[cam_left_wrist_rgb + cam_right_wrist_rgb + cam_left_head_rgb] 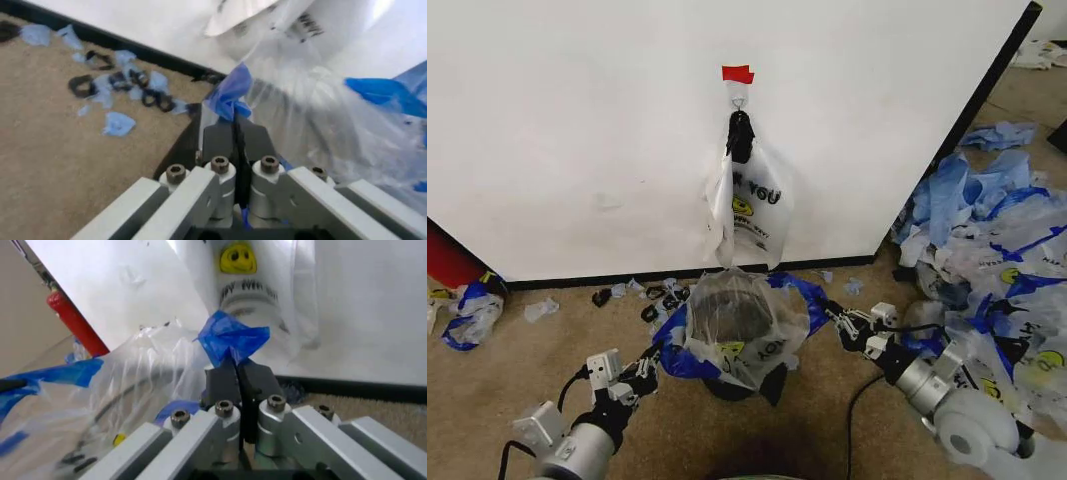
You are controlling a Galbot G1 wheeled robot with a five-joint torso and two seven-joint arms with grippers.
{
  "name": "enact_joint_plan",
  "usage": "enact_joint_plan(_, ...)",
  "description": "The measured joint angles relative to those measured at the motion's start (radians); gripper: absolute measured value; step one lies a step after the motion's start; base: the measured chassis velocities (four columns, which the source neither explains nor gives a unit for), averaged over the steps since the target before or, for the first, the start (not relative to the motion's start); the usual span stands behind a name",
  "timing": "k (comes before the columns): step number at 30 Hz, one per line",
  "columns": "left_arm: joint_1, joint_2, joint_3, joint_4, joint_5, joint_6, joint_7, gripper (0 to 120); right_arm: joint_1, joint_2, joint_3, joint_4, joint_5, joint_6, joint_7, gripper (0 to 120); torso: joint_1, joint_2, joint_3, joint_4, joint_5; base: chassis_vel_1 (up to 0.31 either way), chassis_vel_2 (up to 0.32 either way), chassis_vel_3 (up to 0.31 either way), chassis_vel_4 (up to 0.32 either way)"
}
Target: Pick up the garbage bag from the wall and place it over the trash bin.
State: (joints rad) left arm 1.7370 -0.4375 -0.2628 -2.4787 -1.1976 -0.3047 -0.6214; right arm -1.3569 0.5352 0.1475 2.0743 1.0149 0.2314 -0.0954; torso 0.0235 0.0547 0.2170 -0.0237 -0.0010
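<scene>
Trash bin (732, 385) mostly hidden under garbage bag (742, 325), both grippers pinching it.

Head high, facing wall (577, 130); wrists close — same wall.

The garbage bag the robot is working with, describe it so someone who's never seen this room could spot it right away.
Find the white wall with its small hook under red tape; directly below stands the trash bin. The garbage bag is the see-through one draped over that bin, its blue handles pinched by the left tool and right tool. Another printed bag hangs from the hook; loose bags lie heaped at the right.
</scene>
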Motion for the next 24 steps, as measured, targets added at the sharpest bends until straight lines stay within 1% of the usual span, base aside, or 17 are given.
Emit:
enact_joint_plan(5,0.066,-0.02,0.001,0.036,0.065,-0.011,0.012,0,-0.045,0.012,-0.006,-0.023,-0.047,0.015,-0.022,0,0.0,0.0,0.0,0.0001,-0.0001,0.0,0.0,0.0,0.0)
enact_joint_plan(8,0.095,-0.04,0.018,0.072,0.109,-0.015,0.032,0,-0.058,0.022,-0.023,-0.041,-0.075,0.024,-0.024,0,0.0,0.0,0.0,0.0001,-0.0002,0.0,0.0,0.0,0.0)
enact_joint_plan(16,0.092,-0.089,0.038,0.161,0.144,-0.029,0.057,0,-0.051,0.056,-0.067,-0.104,-0.125,0.038,-0.017,0,0.0,0.0,0.0,0.0001,-0.0003,0.0,0.0,0.0,0.0)
enact_joint_plan(24,0.076,-0.116,0.058,0.191,0.147,-0.032,0.073,0,-0.051,0.089,-0.079,-0.175,-0.155,0.055,-0.027,0,0.0,0.0,0.0,0.0,0.0,0.0,0.0,0.0,0.0)
